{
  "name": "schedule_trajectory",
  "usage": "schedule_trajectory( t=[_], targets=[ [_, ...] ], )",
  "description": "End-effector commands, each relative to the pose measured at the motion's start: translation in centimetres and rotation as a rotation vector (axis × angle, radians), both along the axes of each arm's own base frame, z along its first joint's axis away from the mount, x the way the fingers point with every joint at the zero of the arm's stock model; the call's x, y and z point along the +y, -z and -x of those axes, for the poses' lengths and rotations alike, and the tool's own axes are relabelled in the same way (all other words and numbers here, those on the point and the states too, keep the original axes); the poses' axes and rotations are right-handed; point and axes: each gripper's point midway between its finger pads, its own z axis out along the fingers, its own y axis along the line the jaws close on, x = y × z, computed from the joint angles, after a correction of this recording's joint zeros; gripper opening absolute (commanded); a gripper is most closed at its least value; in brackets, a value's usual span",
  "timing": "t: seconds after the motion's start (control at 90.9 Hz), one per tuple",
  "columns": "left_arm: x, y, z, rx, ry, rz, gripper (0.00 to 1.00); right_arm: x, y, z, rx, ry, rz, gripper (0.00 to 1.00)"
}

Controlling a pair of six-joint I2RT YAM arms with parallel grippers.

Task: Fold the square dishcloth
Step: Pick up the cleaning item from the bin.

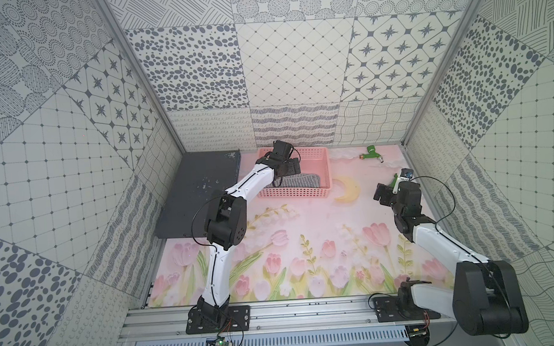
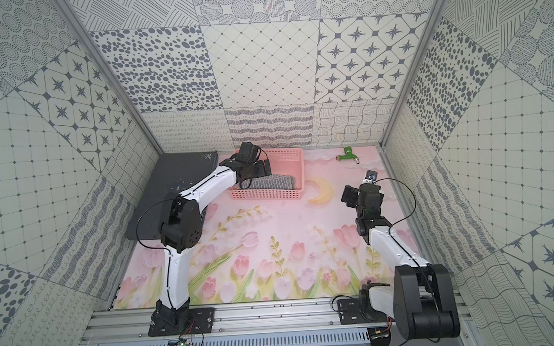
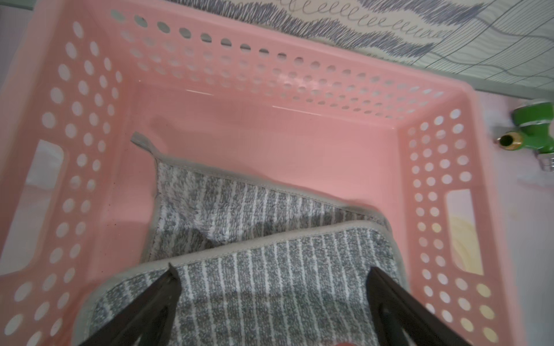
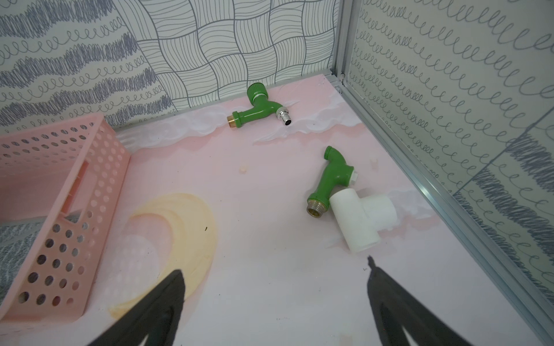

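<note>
The square dishcloth [image 1: 299,181] [image 2: 274,182], grey with thin whitish stripes, lies doubled over itself inside the pink basket [image 1: 327,172] [image 2: 302,174]. In the left wrist view its lower layer [image 3: 227,209] shows a small loop [image 3: 141,140] at one corner, and an upper layer overlaps it. My left gripper [image 1: 290,168] [image 2: 262,169] [image 3: 271,269] hangs open just over that upper layer, holding nothing. My right gripper [image 1: 381,195] [image 2: 349,195] [image 4: 274,266] stands open above bare mat, to the right of the basket.
A green tap [image 1: 371,153] [image 4: 257,104] lies by the back wall. Another green tap [image 4: 329,176] rests against a white tee fitting [image 4: 359,221] near the right wall. A dark grey slab [image 1: 201,191] covers the back left corner.
</note>
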Motion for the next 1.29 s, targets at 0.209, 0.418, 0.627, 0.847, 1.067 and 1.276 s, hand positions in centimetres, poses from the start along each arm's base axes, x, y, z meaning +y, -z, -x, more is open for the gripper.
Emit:
schedule_trajectory(
  t=[0.209, 0.418, 0.627, 0.847, 1.067, 1.276],
  targets=[
    [5.0, 5.2, 2.5, 0.248, -0.136, -0.227, 0.99, 6.7, -2.1, -2.7, 0.020, -0.167, -0.045, 0.97],
    [5.3, 7.0, 2.3, 0.289, -0.142, -0.212, 0.98, 11.9, -1.5, -3.9, 0.089, -0.254, -0.079, 0.97],
    [6.4, 9.3, 2.4, 0.344, -0.177, -0.198, 0.87, 15.4, -1.1, -4.5, 0.120, -0.304, -0.099, 0.97],
    [8.5, 9.8, 1.4, 0.342, -0.257, -0.157, 0.40, 17.2, -0.3, -4.4, 0.153, -0.329, -0.111, 0.97],
    [12.1, 8.1, -0.3, 0.290, -0.371, -0.111, 0.09, 17.6, 0.2, -4.4, 0.179, -0.336, -0.130, 0.97],
    [15.8, 5.8, -1.1, 0.237, -0.485, -0.090, 0.00, 17.9, 0.9, -4.1, 0.204, -0.351, -0.139, 0.97]
  ],
)
